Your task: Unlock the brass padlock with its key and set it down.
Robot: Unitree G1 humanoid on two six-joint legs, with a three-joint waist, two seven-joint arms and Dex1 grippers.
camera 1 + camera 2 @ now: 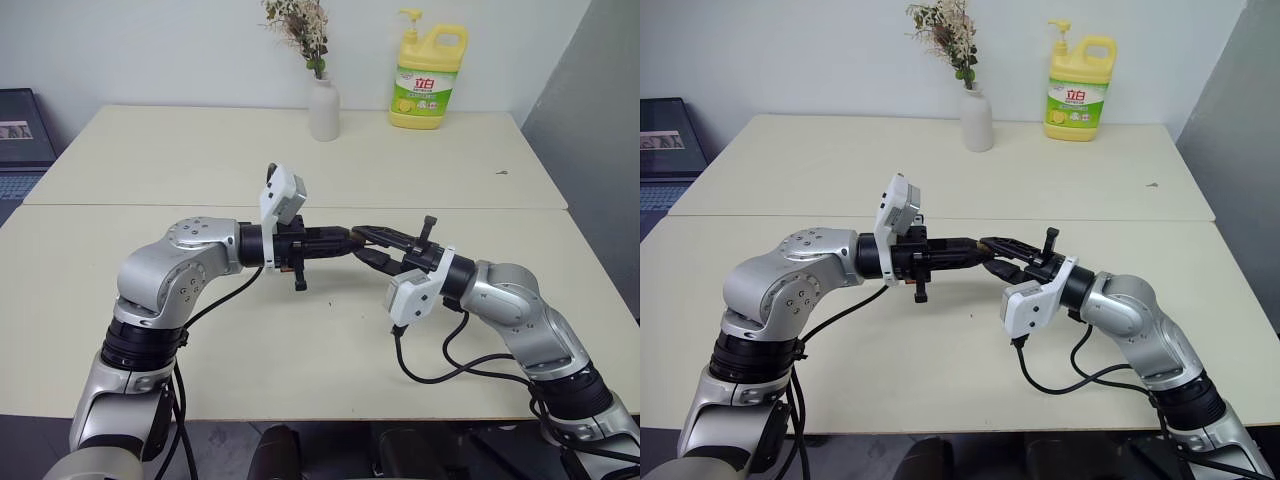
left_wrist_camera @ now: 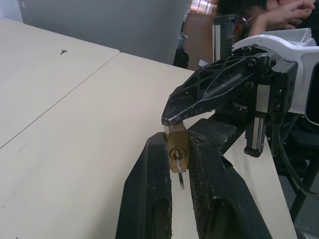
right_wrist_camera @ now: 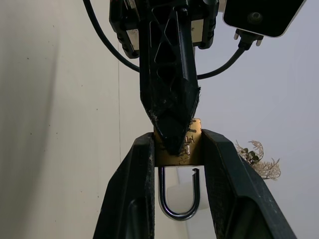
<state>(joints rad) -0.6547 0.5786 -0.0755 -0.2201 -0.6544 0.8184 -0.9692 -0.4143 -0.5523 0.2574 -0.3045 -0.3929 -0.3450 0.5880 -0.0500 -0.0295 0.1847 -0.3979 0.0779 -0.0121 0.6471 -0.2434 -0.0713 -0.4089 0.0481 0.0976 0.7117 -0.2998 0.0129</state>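
Holding the small squarish yellow-brass padlock [image 3: 175, 145] in the air between my two hands, above the middle of the near cream desk [image 1: 300, 350] and well clear of its surface. My right hand [image 3: 177, 154] is clamped on the lock body from both sides. In the right wrist view the thin silvery arched shackle [image 3: 178, 194] points back toward that wrist, one leg showing a free notched end, so I judge the lock already sprung. My left hand [image 2: 178, 164] comes in from the opposite side, fingers closed on the front and back of the lock body, either side of the thin silvery-grey key [image 2: 179, 174], which sits in the keyhole. The lock's long axis runs along the right hand's fingers, roughly level. Step in hand: passing the unlocked lock from my right hand to my left. Next I must let go of the lock body with my right hand.
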